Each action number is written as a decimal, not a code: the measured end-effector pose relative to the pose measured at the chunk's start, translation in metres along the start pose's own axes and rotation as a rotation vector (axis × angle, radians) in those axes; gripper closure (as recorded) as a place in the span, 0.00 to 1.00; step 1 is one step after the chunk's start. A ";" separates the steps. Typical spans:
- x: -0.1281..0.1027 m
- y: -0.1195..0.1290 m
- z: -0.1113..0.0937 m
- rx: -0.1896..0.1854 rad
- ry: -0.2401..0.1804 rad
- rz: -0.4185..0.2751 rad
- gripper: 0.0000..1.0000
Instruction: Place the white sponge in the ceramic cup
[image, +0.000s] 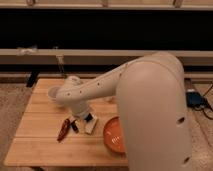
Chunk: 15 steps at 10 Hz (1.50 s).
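Big arm (150, 100) right in front of me: creamy white all over, with a few small dark dots down its side. Its gripper (82, 121) sits low over the middle of the table (35, 145) and shows dark, near black. The tabletop is pale honey wood with fine plank lines running along it. By the gripper, the white sponge (92, 126) is off-white with a cream tinge. There's the thin item (63, 130), deep dark red. The bowl (113, 136) is bright orange, with a pale fleck or two inside. The ceramic cup (53, 93) is plain white, no pattern. The floor (12, 100) is speckled grey-beige, and on it is a blue object (196, 98).
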 end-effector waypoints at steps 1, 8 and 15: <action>0.014 0.000 0.004 0.000 -0.007 0.029 0.20; -0.002 0.020 0.041 -0.069 -0.029 0.005 0.20; -0.075 0.018 0.030 -0.069 -0.051 -0.118 0.20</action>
